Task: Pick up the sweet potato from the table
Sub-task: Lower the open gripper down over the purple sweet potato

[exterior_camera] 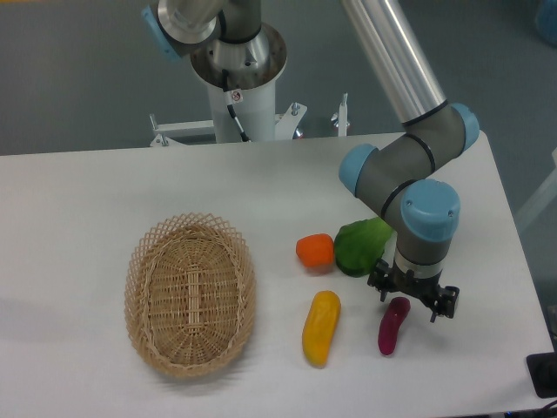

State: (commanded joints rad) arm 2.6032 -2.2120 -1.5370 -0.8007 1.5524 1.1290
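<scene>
The sweet potato (392, 327) is a slim purple-magenta piece lying on the white table (78, 209) near the front right. My gripper (412, 302) hangs open just over its upper end, one finger on each side of that end and spread wide. The wrist above does not cover the very tip of the sweet potato. Nothing is held between the fingers.
A yellow oblong vegetable (321, 327) lies left of the sweet potato. A round orange item (315, 251) and a green leafy vegetable (359, 246) sit just behind, the green one partly under my arm. A wicker basket (190, 293) stands at the left.
</scene>
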